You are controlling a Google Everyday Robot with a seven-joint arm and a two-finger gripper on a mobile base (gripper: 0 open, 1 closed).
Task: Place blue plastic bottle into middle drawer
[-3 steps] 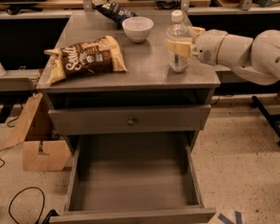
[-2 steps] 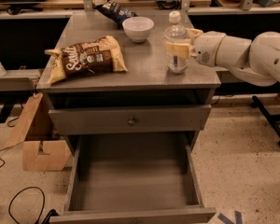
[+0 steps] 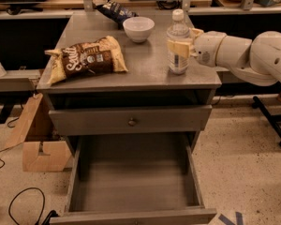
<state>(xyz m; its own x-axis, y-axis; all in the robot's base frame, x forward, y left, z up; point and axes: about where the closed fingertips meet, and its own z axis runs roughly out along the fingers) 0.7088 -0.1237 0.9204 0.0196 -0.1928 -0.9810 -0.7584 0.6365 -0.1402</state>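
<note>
The blue plastic bottle (image 3: 178, 55), clear with a white cap, stands upright on the right part of the grey cabinet top (image 3: 145, 71). My gripper (image 3: 181, 41) reaches in from the right and is shut on the bottle at label height, one tan finger (image 3: 177, 48) across its front. The middle drawer (image 3: 136, 186) is pulled fully open below, its flat floor bare, directly under and in front of the cabinet top.
A brown chip bag (image 3: 86, 59) lies on the left of the top. A white bowl (image 3: 138, 28) and a dark snack bag (image 3: 114, 11) sit behind. The top drawer with a round knob (image 3: 131, 122) is closed. A cardboard box (image 3: 37, 142) stands on the floor at left.
The gripper has closed on the bottle on the cabinet top. Nothing else has moved.
</note>
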